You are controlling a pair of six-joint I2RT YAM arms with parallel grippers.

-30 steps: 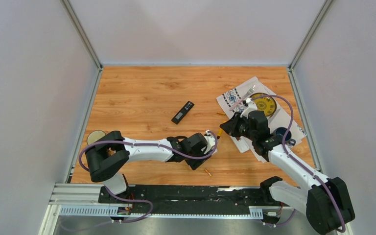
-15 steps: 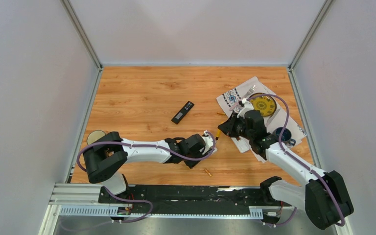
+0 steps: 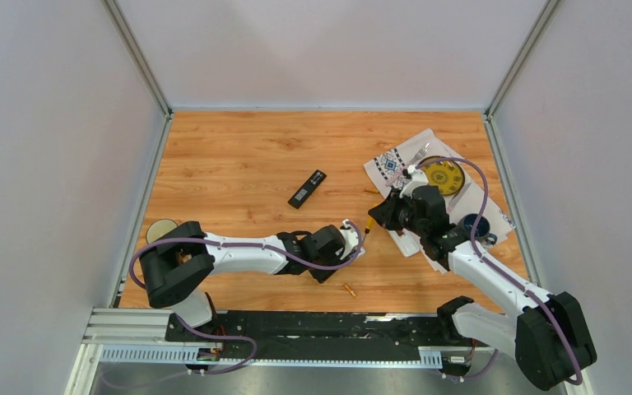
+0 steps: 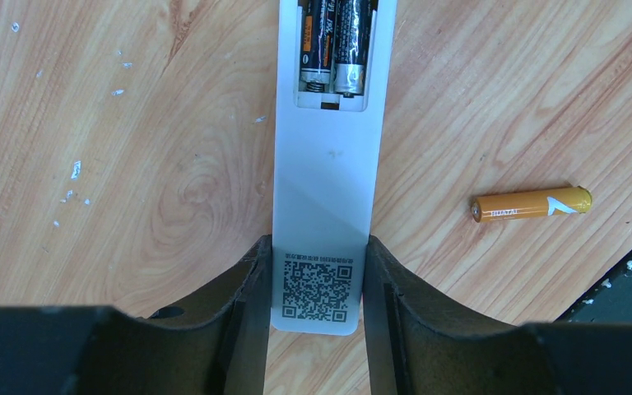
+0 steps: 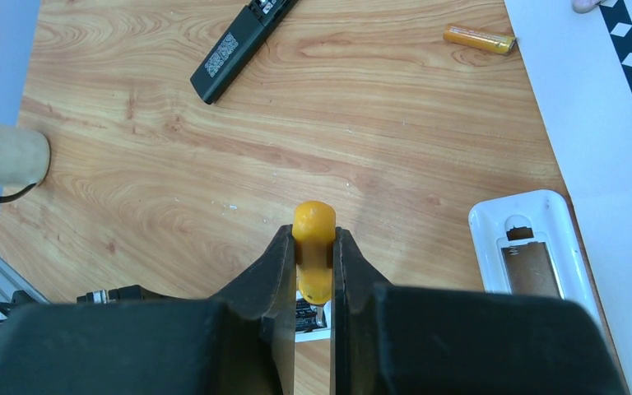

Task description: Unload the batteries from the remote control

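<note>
- Batteries (image 4: 335, 45): two small cylinders, one dark with orange print and one silver-grey, sit side by side in the open bay of the flat white plastic remote control (image 4: 325, 189), which lies back-up on the wooden table (image 4: 132, 164); neither is out yet
- Left gripper (image 4: 317, 251): fingers pressed against both long edges of the remote at its QR-code end, well away from the bay
- Right gripper (image 5: 313, 255): fingers pinching the yellow-handled screwdriver (image 5: 313, 218), shaft pointing down at the bay; whether the tip touches a cell cannot be told
- Loose orange-gold battery (image 4: 531, 204): lies on the table to the right of the remote, apart from it and outside any bay
- Step in hand, judged: levering a cell out with the tip while the other arm steadies the casing
- Risk: tip skids off the rounded cell and scores the casing or bends the spring; cause, a steep angle on smooth metal
- Risk: remote pivots or lifts under the prying load; cause, a hold at the far end only
- Risk: freed cell jumps out and rolls away across the table; cause, spring pressure and a round body on a smooth board
</note>
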